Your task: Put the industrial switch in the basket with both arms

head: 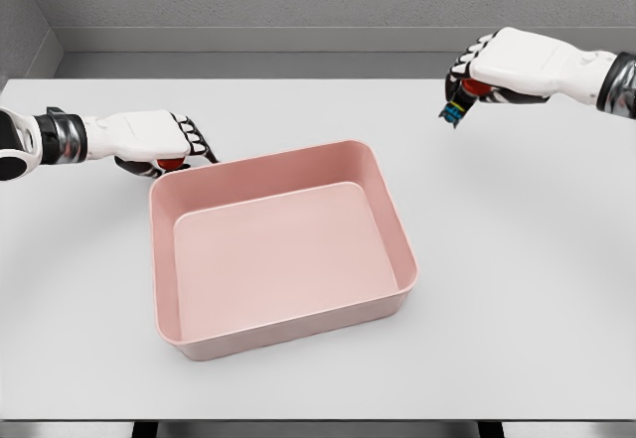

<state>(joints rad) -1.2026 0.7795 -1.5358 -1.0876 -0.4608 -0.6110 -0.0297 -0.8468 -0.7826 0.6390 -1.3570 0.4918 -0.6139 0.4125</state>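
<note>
The pink basket point(401, 241) sits in the middle of the table and has nothing in it. My right hand point(465, 82) hovers above the table at the far right, well away from the basket. It is shut on the industrial switch point(458, 106), a small part with a blue and yellow end hanging below the fingers. My left hand point(182, 152) is at the basket's far left corner, just outside the rim. Its fingers are curled but hold nothing.
The white table point(517, 259) stretches widely around the basket on all sides. Behind its far edge rises a grey wall point(298, 1). Nothing else lies on the tabletop.
</note>
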